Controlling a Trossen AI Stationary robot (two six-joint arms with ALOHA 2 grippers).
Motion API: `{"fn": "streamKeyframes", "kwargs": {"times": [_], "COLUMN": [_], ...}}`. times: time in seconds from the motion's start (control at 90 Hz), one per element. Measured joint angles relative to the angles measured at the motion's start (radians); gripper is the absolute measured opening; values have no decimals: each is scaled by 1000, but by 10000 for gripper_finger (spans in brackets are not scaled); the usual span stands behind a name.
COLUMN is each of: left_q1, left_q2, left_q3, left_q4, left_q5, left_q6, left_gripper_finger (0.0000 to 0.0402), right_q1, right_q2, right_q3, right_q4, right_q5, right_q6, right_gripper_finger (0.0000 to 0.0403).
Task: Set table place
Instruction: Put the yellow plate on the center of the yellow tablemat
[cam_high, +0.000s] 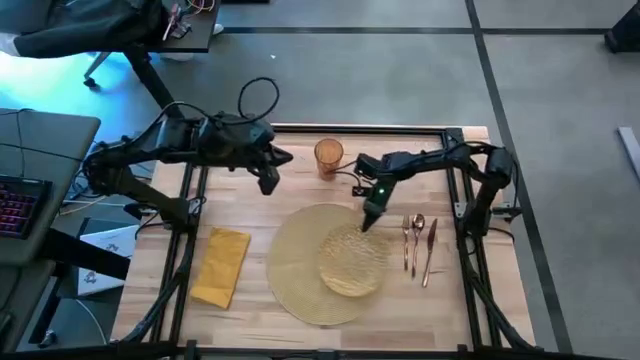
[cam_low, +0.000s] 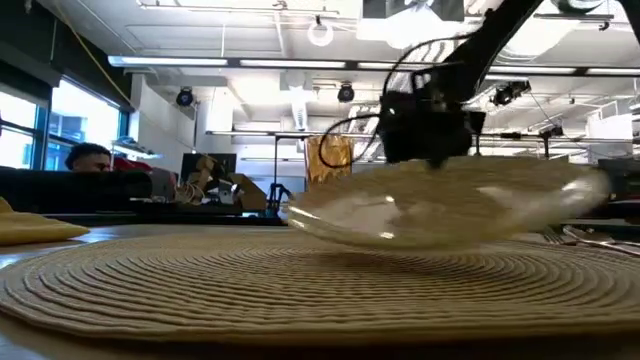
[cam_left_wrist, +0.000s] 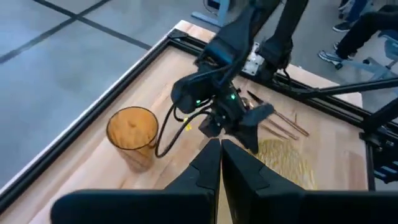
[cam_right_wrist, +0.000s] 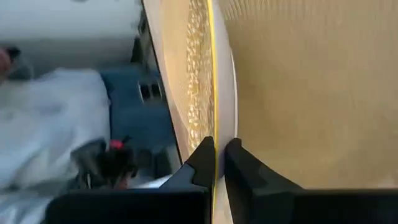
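A round tan woven placemat (cam_high: 295, 265) lies flat on the wooden table (cam_high: 300, 195). Over its right part is a shiny gold patterned plate (cam_high: 352, 262), with my right gripper (cam_high: 367, 218) shut on its far rim. In the low view the plate (cam_low: 450, 205) is tilted just above the placemat (cam_low: 300, 285); whether its low side touches, I cannot tell. My left gripper (cam_high: 269, 182) hovers shut above the far left of the table, holding nothing. My right gripper pinches the plate's far rim (cam_right_wrist: 213, 134) between its two fingers (cam_right_wrist: 202, 163), one on the upper face and one on the underside. The fingers come from the table's far side, slanting down. The plate is tilted in the hold.
An amber cup (cam_high: 328, 157) stands near the far edge, between the two grippers. Copper cutlery (cam_high: 418, 245) lies right of the placemat. A mustard-yellow napkin (cam_high: 222, 265) lies left of it. Black frame rails run along the table's edges.
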Motion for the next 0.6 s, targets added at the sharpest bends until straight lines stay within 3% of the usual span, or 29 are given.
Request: {"fn": "streamKeyframes", "kwargs": {"times": [0.2, 0.6], "left_q1": [0, 0], "left_q2": [-7, -6], "left_q3": [0, 0], "left_q4": [-14, -24], "left_q5": [-1, 3], "left_q6": [13, 14], "left_gripper_finger": [0, 0], "right_q1": [59, 110], "right_q2": [5, 36], "right_q3": [0, 0], "right_q4": [225, 292], "right_q5": [131, 260], "right_q6": [194, 282], "right_gripper_finger": [0, 1]}}
